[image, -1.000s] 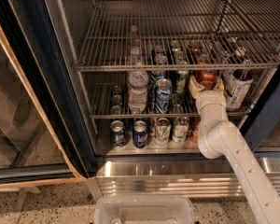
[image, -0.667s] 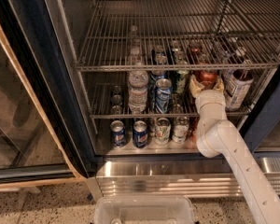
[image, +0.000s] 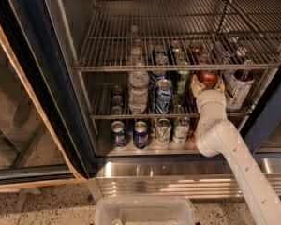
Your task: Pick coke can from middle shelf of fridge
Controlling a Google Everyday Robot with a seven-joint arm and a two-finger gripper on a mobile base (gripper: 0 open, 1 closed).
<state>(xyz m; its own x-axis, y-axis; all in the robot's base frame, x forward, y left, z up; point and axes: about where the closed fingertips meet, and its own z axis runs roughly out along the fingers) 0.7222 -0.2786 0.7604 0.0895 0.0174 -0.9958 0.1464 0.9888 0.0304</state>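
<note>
The fridge [image: 40, 74] stands open with its wire racks in view. The coke can [image: 208, 77], red with a silver top, stands upright at the right of the middle shelf [image: 107, 116]. My gripper [image: 208, 84] is on the middle shelf, right at the coke can and around its lower part. My white arm [image: 234, 158] reaches up to it from the lower right and hides the can's bottom.
On the same shelf stand a water bottle [image: 138, 90], a blue Pepsi can [image: 163, 95], a green can [image: 181, 81] and a white-and-brown container [image: 237, 89]. Several cans [image: 140, 134] stand on the fridge floor. The glass door [image: 14, 107] is open at left. A clear plastic bin [image: 145, 211] sits below.
The arm's elbow has shifted slightly to the left. The gripper and the coke can stay where they were.
</note>
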